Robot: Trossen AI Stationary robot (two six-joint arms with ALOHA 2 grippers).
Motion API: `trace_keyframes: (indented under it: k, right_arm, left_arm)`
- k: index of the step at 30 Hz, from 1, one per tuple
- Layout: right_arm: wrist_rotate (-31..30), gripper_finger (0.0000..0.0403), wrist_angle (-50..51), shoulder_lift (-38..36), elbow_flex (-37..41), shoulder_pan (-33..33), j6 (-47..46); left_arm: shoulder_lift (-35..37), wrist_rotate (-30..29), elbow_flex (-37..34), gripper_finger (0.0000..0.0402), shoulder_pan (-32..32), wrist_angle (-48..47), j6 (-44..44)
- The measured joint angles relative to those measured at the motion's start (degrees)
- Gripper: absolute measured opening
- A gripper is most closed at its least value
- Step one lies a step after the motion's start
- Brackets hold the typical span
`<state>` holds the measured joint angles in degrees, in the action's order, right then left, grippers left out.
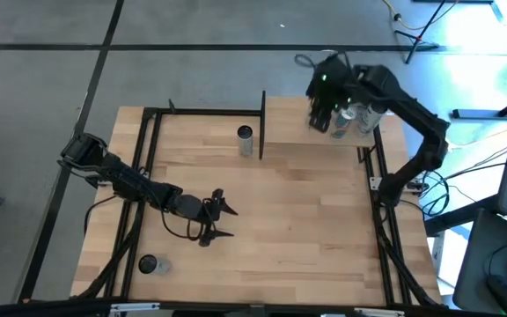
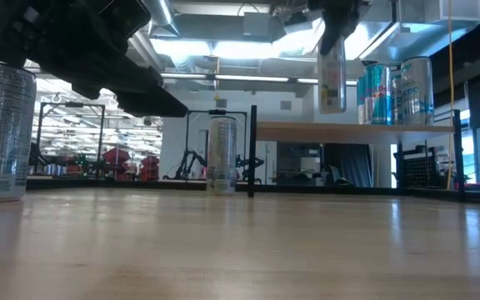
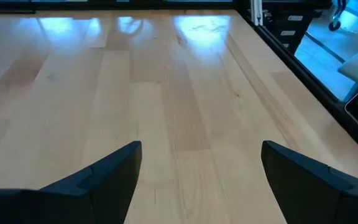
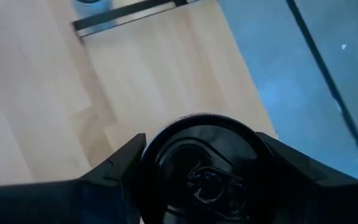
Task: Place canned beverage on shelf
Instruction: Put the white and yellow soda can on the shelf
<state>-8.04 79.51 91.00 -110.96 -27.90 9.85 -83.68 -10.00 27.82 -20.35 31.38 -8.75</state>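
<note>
Gripped at its sides by the right gripper [image 4: 197, 180], the canned beverage [image 2: 332, 73] hangs upright above the shelf [image 2: 352, 130], clear of its board, beside a few cans [image 2: 394, 92] standing there. Well away from the shelf, the left gripper [image 3: 197, 180] hovers low over the table [image 3: 166, 93], fingers spread wide and empty.

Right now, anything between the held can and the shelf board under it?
Nothing visible. The right hand holds the can above the shelf, with open air beneath it in the low view. A few more cans stand on the shelf beside it, not under it.
</note>
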Motion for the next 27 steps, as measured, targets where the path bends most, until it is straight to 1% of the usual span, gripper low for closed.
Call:
trace_keyframes:
  k: [5,13,18,27]
  right_arm:
    - [5.7,0.0222,-1.8,0.0,0.0,-7.7,5.6]
    - [11.1,0.0222,-2.9,1.9,0.0,-15.1,11.5]
    - [13.7,0.0222,-1.8,3.6,0.0,-17.9,11.9]
    - [13.2,0.0222,-1.2,5.2,0.0,-17.9,12.6]
  left_arm:
    - [0.0,0.0,0.0,0.0318,0.2,0.0,0.3]
    - [0.0,0.0,0.0,0.0318,0.2,0.0,0.3]
    - [0.0,0.0,0.1,0.0318,0.2,-0.8,0.4]
    - [0.0,0.0,0.1,0.0318,0.2,-1.1,0.3]
